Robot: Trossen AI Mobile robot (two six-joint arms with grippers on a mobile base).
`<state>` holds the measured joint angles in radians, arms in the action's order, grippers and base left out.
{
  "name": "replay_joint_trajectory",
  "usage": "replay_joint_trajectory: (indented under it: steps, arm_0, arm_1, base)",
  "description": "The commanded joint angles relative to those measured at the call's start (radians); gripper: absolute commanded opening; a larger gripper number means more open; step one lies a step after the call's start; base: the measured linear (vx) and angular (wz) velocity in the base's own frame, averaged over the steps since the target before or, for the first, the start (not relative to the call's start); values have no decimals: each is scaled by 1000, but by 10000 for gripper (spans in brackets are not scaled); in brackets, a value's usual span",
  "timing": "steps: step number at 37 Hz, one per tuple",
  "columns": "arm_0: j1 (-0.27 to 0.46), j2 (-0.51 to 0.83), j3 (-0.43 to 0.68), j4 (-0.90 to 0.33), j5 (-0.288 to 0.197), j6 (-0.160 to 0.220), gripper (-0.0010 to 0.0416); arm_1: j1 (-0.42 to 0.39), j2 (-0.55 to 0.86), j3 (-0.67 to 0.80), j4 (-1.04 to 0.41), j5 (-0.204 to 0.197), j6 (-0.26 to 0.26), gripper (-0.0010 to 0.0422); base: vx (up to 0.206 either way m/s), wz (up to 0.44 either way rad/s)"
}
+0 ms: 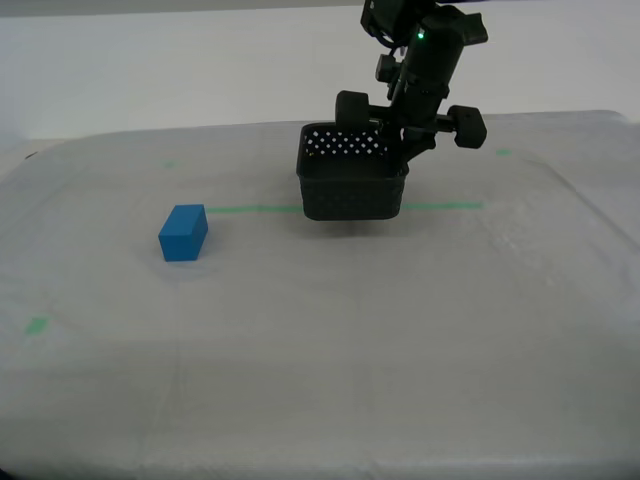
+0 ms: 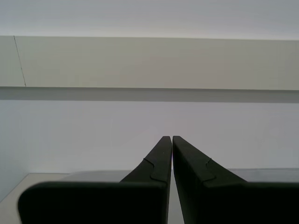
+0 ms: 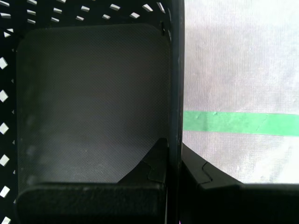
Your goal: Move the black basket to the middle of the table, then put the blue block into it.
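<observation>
The black basket (image 1: 350, 190) sits over the green tape line, near the middle of the table (image 1: 320, 370) and a little toward the exterior view's right. A thin shadow shows under it. My first gripper (image 1: 404, 160) comes down from above, shut on the basket's wall on the exterior view's right. In the first wrist view that wall runs between the fingers (image 3: 174, 144), and the basket's floor (image 3: 93, 93) is empty. The blue block (image 1: 183, 232) lies on the cloth toward the exterior view's left, apart from the basket. My second gripper (image 2: 168, 138) is shut on nothing and faces a pale wall.
A thin green tape line (image 1: 255, 209) crosses the cloth behind the block and under the basket, also seen as green tape (image 3: 238, 122) in the first wrist view. Small green tape bits (image 1: 37, 324) lie near the exterior view's left edge and at the far right (image 1: 503, 152).
</observation>
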<state>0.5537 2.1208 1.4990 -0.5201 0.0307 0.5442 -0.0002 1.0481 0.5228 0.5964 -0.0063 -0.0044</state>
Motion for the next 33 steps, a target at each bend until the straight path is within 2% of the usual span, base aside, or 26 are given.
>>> replay_joint_trajectory:
  steps: [1,7,10,16,24,33]
  arm_0:
    - [3,-1,-34,48,1,20,-1]
    - [3,-1,-79,108,13,50,0]
    - [3,-1,-94,125,26,51,0]
    - [3,6,-107,145,39,43,0]
    - [4,33,-107,145,38,8,0]
    - [4,33,-106,147,39,7,0]
  arm_1:
    - [0,0,0,3,-1,2,0]
    - [0,0,0,4,-1,2,0]
    - [0,0,0,4,-1,2,0]
    - [0,0,0,3,-1,2,0]
    - [0,0,0,3,-1,2,0]
    - [0,0,0,3,-1,2,0]
  base:
    - [0,0]
    - [0,0]
    - [0,0]
    - [0,0]
    - [0,0]
    - [0,0]
